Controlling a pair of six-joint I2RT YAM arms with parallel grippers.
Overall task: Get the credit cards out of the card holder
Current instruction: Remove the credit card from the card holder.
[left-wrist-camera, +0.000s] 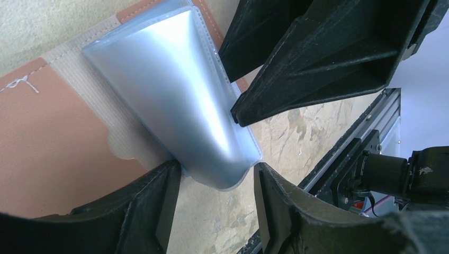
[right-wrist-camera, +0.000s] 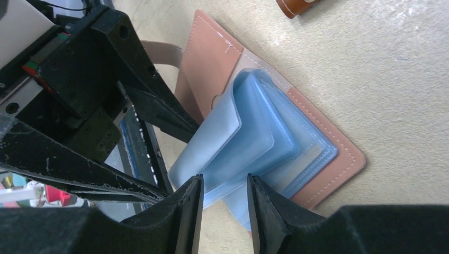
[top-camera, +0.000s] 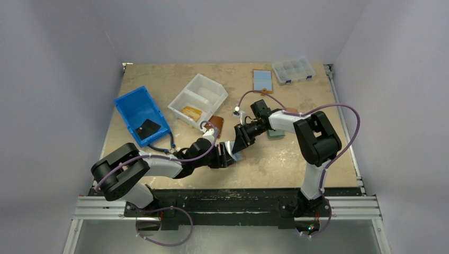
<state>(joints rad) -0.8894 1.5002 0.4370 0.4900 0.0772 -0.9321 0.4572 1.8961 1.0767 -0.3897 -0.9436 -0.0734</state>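
card holder [left-wrist-camera: 53,148] cut off at the left wrist view's edge, whether its cloudy sleeves [left-wrist-camera: 174,106] hold credit cards impossible to tell

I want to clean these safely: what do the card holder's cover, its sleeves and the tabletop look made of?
Cover: probably tan leather or imitation, matte, white stitching along its edge. Sleeves: soft translucent bluish plastic, glossy, bending without creasing. Tabletop: likely pressed wood-chip board, rough, speckled flakes showing.

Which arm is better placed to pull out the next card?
Probably right: the right gripper brackets the edge of the lifted blue sleeve, while the left gripper holds the sleeve between its fingers.
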